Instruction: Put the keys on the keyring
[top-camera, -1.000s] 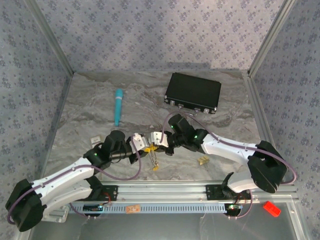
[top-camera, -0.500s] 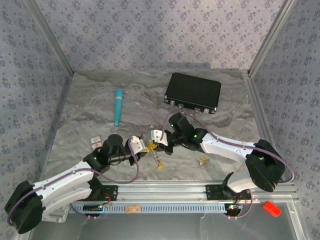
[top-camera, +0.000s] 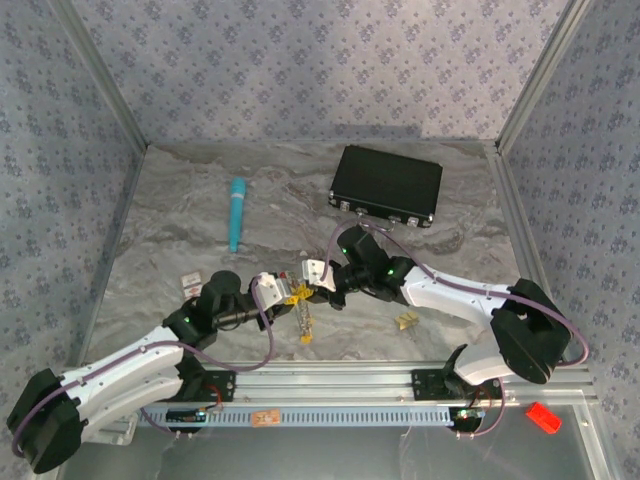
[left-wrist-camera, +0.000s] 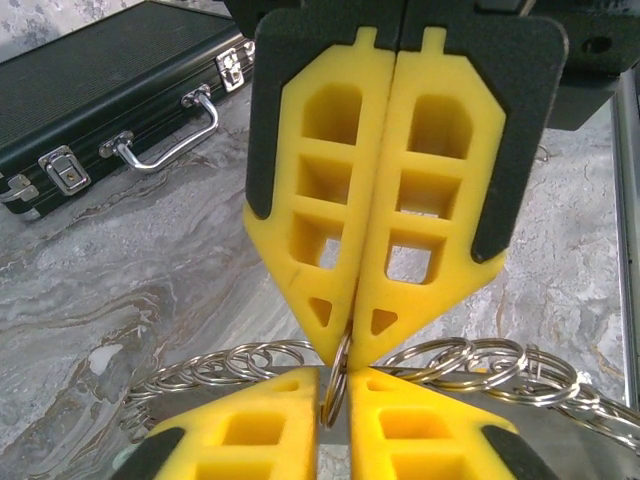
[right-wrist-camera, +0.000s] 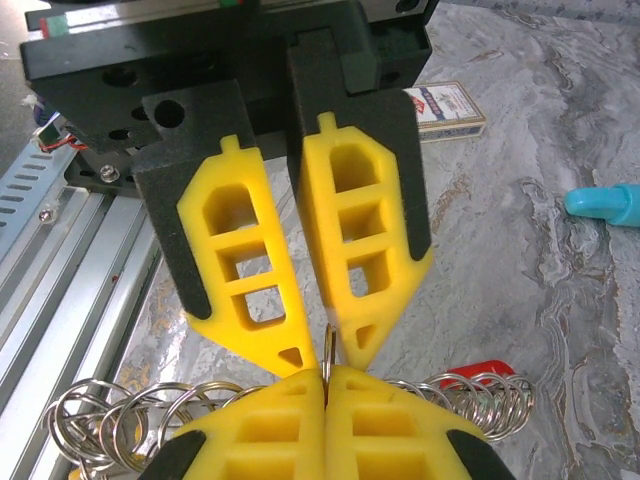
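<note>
– Between the two pairs of yellow fingertips at mid-table: what is being held?

– The keyring, a thin metal loop caught edge-on. Small split rings fan out to either side of the tips. From overhead, the rings hang as a short string just below the meeting point, with a yellow tag at the low end.

– Which arm has it?

– Both. The right gripper has its jaws pressed flat together on the loop. The left gripper comes in from the opposite side, its jaws drawn in to a sliver with the same loop nipped in the gap. The two sets of tips nearly touch.

– And the keys?

– Loose keys lie on the marbled table, near the right gripper on its outer side, toward the arm bases and apart from the loop. A red tag shows among the rings just beside the right gripper's fingers. Whether the yellow tag touches the table cannot be told.

– What else is around them?

– A teal tube lies beyond the left gripper, well apart. A black case, lid down and latches facing the arms, sits beyond the right gripper. A small printed box rests on the outer side of the left gripper, near its wrist.
</note>
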